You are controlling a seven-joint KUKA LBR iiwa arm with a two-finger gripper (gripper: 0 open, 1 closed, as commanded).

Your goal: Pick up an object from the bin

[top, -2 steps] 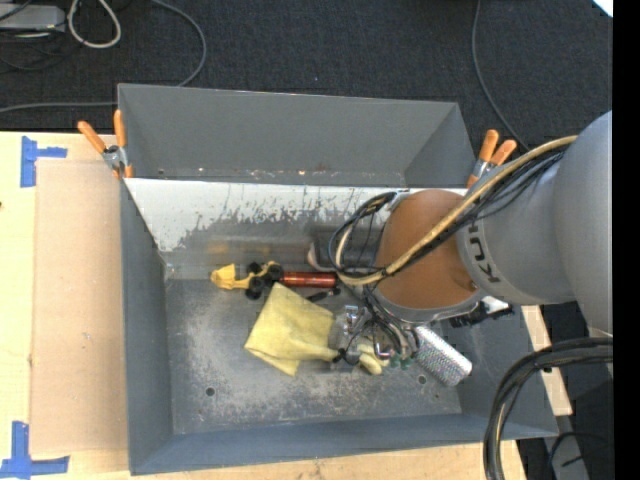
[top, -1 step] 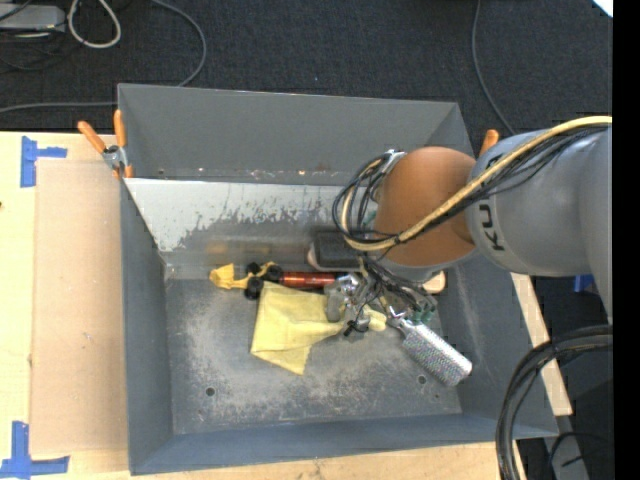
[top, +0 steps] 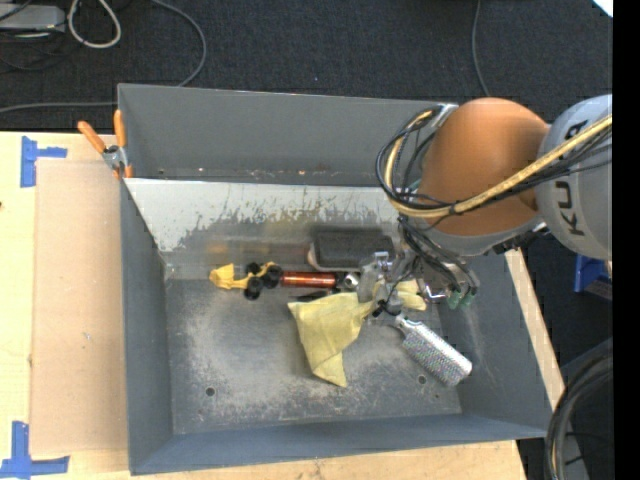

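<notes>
From above, we see the hand (top: 383,293) low in the grey bin (top: 200,368), at the upper right corner of a crumpled yellow cloth (top: 325,340) mid-floor. Whether it is open or closed, we cannot tell. The cloth looks light and limp; we would pinch a raised fold.

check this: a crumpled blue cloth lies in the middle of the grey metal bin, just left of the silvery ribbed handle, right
Not quite: the cloth is pale yellow, not blue. The camera view shows the crumpled pale yellow cloth in the middle of the grey metal bin, just left of the silvery ribbed handle.
</notes>
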